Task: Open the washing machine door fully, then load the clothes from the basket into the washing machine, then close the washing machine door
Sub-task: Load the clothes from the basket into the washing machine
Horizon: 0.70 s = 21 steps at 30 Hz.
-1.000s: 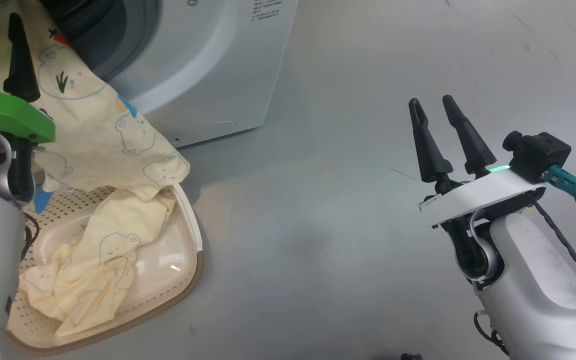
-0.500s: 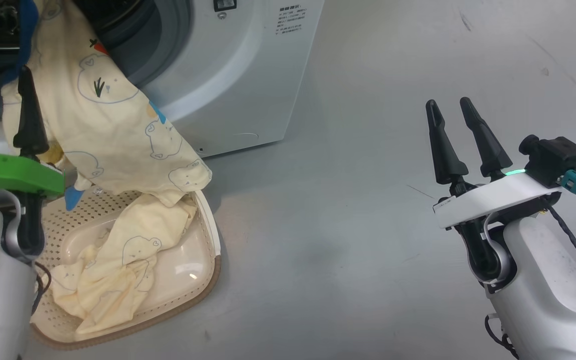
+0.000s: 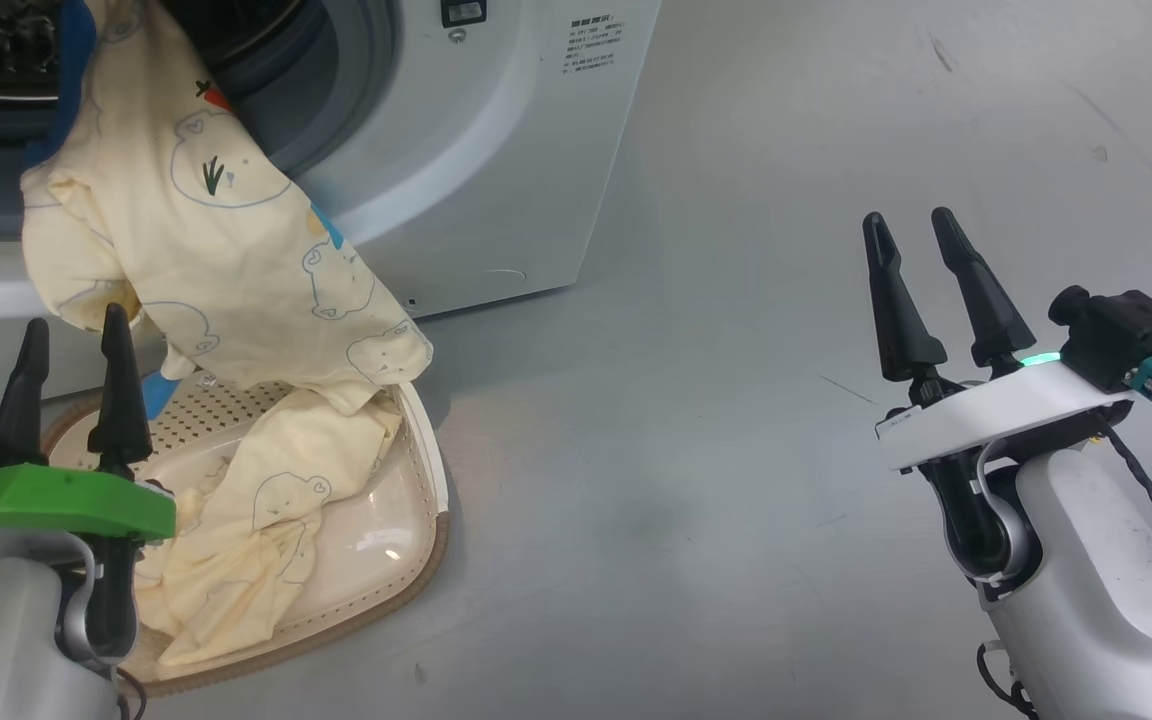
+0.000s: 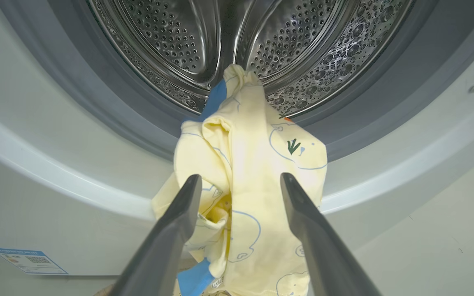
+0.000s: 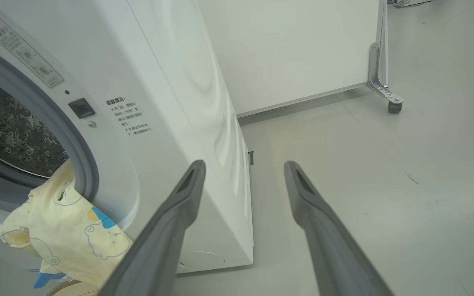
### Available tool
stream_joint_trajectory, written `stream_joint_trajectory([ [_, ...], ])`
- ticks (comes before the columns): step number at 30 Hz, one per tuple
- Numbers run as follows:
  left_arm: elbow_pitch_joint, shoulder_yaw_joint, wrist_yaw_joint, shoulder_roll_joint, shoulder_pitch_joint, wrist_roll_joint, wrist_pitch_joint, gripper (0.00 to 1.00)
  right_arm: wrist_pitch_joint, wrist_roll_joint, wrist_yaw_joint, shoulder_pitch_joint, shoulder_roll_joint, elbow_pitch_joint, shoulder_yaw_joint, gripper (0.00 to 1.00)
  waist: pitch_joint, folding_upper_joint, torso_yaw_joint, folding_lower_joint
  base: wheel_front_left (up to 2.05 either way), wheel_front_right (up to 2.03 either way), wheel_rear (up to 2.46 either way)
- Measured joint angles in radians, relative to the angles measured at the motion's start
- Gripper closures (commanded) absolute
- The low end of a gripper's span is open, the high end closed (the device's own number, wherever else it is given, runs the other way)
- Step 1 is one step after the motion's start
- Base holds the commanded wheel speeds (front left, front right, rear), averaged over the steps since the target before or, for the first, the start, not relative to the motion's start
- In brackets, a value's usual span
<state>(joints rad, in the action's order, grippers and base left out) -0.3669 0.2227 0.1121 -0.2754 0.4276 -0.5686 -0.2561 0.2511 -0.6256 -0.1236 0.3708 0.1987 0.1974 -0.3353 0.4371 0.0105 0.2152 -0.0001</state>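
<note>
The washing machine [image 3: 496, 150] stands at the upper left with its opening uncovered; its door is out of view. One of the clothes, a pale yellow garment [image 3: 226, 260] with bear outlines, hangs from the steel drum [image 4: 303, 41] over the grey gasket and down to the basket [image 3: 426, 560]. A second yellow garment [image 3: 256, 540] lies in the basket. My left gripper [image 3: 76, 318] is open, low in front of the basket, pointing at the hanging garment [image 4: 253, 164] without touching it. My right gripper [image 3: 906, 216] is open and empty over bare floor at the right.
A blue sticker [image 4: 27, 260] sits low on the machine's front. In the right wrist view, a white panel on a caster wheel [image 5: 393, 106] stands behind the machine's side [image 5: 204, 102]. Grey floor [image 3: 696, 420] stretches between the basket and my right arm.
The head camera has shifted. My left gripper has drawn back and down from the machine's opening to in front of the basket, leaving the garment draped over the rim. The right gripper keeps its pose.
</note>
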Motion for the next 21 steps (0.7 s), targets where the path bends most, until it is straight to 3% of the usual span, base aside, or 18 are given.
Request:
stream_joint_trajectory([
  [12, 0.085, -0.027, 0.0, 0.006, -0.065, 0.016, 0.0, 0.0, 0.0, 0.001, 0.0, -0.002, 0.0, -0.011, 0.01, 0.0, 0.003, 0.0, 0.002, 0.0, 0.0, 0.0, 0.0],
  [21, 0.02, 0.022, 0.001, -0.002, -0.095, 0.024, 0.02, 0.0, 0.0, 0.001, 0.0, -0.014, -0.001, -0.011, 0.001, 0.0, 0.007, 0.0, 0.005, 0.0, 0.0, 0.0, 0.0],
])
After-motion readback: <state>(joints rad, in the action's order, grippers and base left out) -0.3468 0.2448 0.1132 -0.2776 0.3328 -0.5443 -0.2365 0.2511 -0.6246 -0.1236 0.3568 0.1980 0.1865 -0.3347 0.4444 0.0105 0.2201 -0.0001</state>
